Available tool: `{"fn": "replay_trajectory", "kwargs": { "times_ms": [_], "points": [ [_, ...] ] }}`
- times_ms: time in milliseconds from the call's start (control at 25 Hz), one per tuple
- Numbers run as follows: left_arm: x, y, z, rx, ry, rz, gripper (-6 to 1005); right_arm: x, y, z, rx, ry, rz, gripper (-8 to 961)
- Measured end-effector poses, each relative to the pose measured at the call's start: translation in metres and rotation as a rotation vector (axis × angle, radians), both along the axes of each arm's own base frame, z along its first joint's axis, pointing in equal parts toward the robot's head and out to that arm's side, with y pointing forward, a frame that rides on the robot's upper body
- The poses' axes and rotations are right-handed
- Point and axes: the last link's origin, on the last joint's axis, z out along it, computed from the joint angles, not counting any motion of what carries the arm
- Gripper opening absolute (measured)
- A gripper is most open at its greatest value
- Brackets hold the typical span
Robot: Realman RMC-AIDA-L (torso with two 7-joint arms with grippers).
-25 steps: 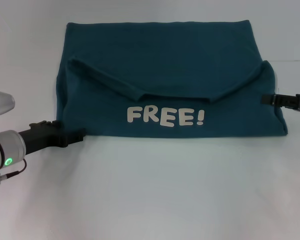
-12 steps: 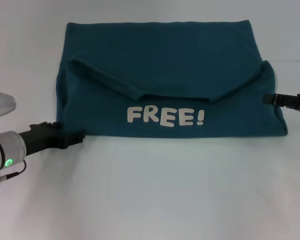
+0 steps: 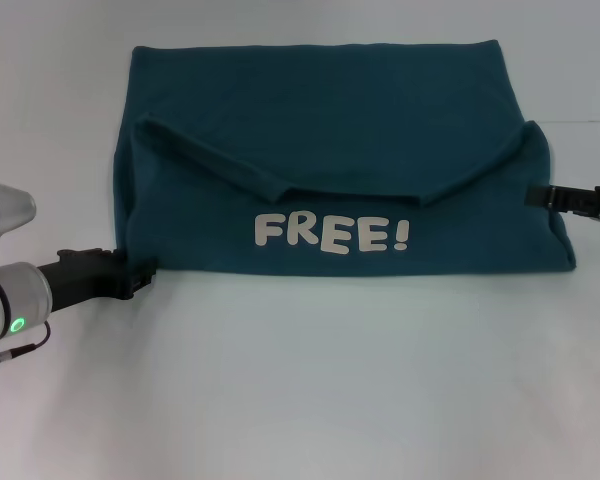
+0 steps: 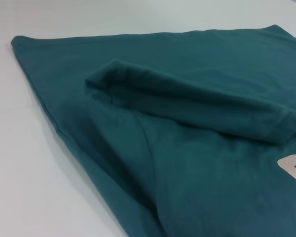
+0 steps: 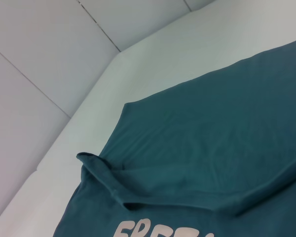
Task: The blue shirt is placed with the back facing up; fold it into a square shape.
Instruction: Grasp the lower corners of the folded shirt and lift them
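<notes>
Both grippers (image 3: 145,272) (image 3: 532,196) at shirt (image 3: 330,150) edges

A: Where is the blue shirt (image 3: 330,150)?
B: On the table (image 3: 310,380), far half. Left gripper (image 3: 145,275) at its near-left corner, right gripper (image 3: 536,197) at right edge, held above it.
A: Sleeves?
B: Folded over the middle.

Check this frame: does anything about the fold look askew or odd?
The blue shirt lies folded with "FREE!" facing up. Its near layer spreads wider than the far edge, and both folded-in sleeves slant, so it isn't square.
</notes>
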Motion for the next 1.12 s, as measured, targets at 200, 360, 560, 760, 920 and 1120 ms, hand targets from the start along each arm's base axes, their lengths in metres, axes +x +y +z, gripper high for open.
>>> {"fn": "replay_trajectory", "kwargs": {
  "times_ms": [200, 360, 560, 760, 920, 1120],
  "points": [
    [0.000, 0.000, 0.000, 0.000, 0.001, 0.000, 411, 0.000, 0.000, 0.000, 0.002, 0.002, 0.000, 551],
    [0.001, 0.001, 0.000, 0.001, 0.002, -0.002, 242, 0.001, -0.001, 0.001, 0.003, 0.000, -0.005, 545],
    [0.002, 0.003, 0.001, 0.006, 0.005, -0.003, 71, 0.005, -0.002, 0.004, -0.001, -0.013, -0.013, 537],
    [0.004, 0.005, 0.004, 0.013, 0.001, -0.007, 32, 0.012, -0.004, 0.008, -0.016, -0.038, -0.038, 528],
    [0.005, 0.005, 0.010, 0.018, -0.009, -0.008, 27, 0.020, -0.005, 0.007, -0.046, -0.075, -0.093, 522],
    [0.004, 0.002, 0.016, 0.017, -0.018, -0.012, 26, 0.022, -0.003, -0.001, -0.050, -0.115, -0.111, 513]
  ]
}}
